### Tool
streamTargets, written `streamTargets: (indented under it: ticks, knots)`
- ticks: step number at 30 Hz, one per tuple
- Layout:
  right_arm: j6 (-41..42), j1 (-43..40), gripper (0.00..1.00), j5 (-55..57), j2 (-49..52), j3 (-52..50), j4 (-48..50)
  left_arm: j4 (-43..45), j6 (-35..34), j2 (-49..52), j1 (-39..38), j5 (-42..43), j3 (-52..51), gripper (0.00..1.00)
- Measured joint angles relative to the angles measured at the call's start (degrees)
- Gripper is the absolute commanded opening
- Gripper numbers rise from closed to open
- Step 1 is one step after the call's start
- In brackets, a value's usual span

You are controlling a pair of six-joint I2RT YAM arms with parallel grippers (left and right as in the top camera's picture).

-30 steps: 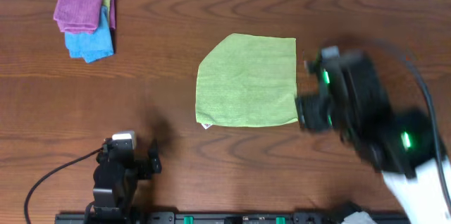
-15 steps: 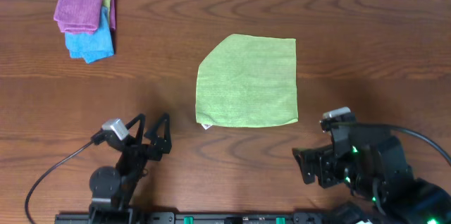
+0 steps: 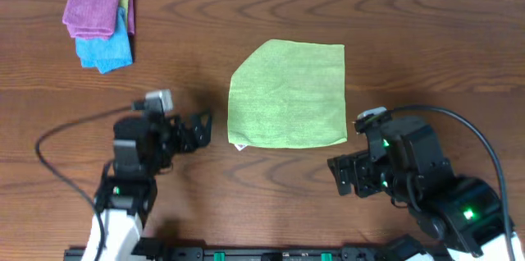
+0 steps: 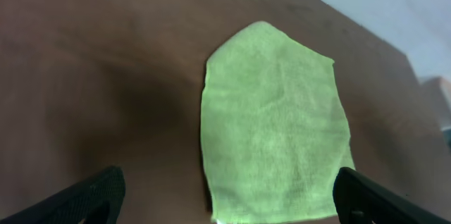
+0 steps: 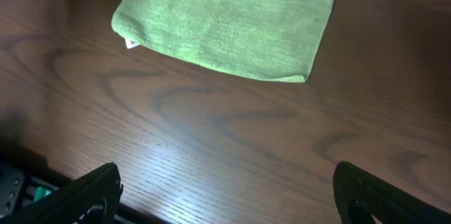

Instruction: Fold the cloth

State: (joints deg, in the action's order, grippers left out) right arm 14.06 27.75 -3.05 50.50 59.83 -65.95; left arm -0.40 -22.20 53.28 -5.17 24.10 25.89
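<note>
Overhead, my pincers: left pincer (image 3: 199, 128) and right pincer (image 3: 338, 177) both stand apart, clamped on nothing; two in all
Overhead, the cloth (image 3: 287, 93): flat on the table (image 3: 426, 48); its edge is just ahead of my left pincer, and its near corner is just beyond my right pincer; neither touches it
Overhead, count: one yellow-green cloth with one white tag (image 3: 239, 145) at the corner nearest my left pincer; one purple cloth (image 3: 90, 11) lying on one blue cloth (image 3: 105, 50), well behind my left pincer
Left wrist: my fingers (image 4: 84, 196) are spread wide at the bottom corners; the cloth lies ahead between them, one edge slanted towards me
Right wrist: my fingers (image 5: 81, 196) are wide apart, with bare wood between them; the cloth lies ahead and its tag corner is off to the left
Risk, grip: I judge that a low approach could jam my fingertips on the wood; a high one could shut on nothing
Risk, slide: the cloth may skid on the smooth table if I push its edge rather than pinch it
Risk, skew: if my two pincers lift unevenly, the fold could land crooked
</note>
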Motion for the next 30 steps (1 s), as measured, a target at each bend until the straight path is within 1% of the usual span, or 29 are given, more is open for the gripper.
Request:
streamTargets:
  ticks: [5, 9, 15, 25, 30]
  knots:
    - [0.0, 0.0, 0.97, 0.0, 0.1, 0.0, 1.9, -1.5, 6.8, 11.2, -0.7, 0.1, 7.7, 0.96]
    - [0.0, -0.5, 0.99, 0.0, 0.1, 0.0, 3.1, -1.7, 10.1, 19.9, -0.7, 0.4, 12.0, 0.96]
    - [0.0, -2.8, 0.99, 0.0, 0.1, 0.0, 4.3, -1.8, 13.5, 33.3, -1.0, 4.0, 19.0, 0.96]
    - [0.0, -3.4, 0.99, 0.0, 2.4, 0.0, 6.0, -2.4, 16.0, 46.2, -2.4, 4.7, 27.6, 0.96]
    - [0.0, -3.5, 0.99, 0.1, 3.9, 0.0, 6.3, -2.6, 15.5, 49.0, -2.6, 8.5, 28.2, 0.95]
